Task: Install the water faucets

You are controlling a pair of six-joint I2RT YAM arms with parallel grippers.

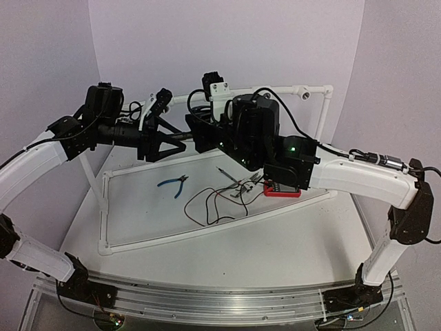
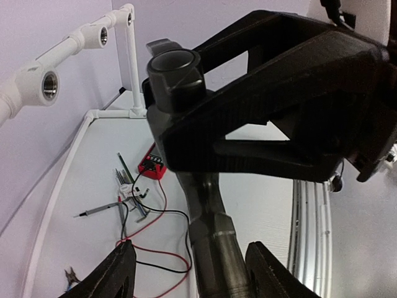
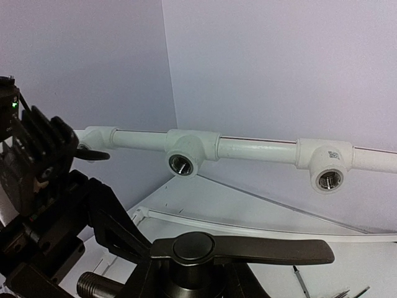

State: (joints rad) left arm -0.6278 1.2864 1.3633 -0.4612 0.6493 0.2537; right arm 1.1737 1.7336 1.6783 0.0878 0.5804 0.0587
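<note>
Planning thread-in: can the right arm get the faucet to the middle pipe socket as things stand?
Probably yes. The right gripper holds the faucet, and the socket faces it with nothing between. The left gripper, open around the threaded end, should clear first.

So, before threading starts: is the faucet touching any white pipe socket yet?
Apart. In the right wrist view the water faucet sits low, its threaded end well short of the pipe sockets on the rail beyond, with a clear gap between them.

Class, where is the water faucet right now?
The faucet is mid-air at the top view's centre, gripped by the right hand, its threaded end reaching into the left hand, before the white pipe rail.
</note>
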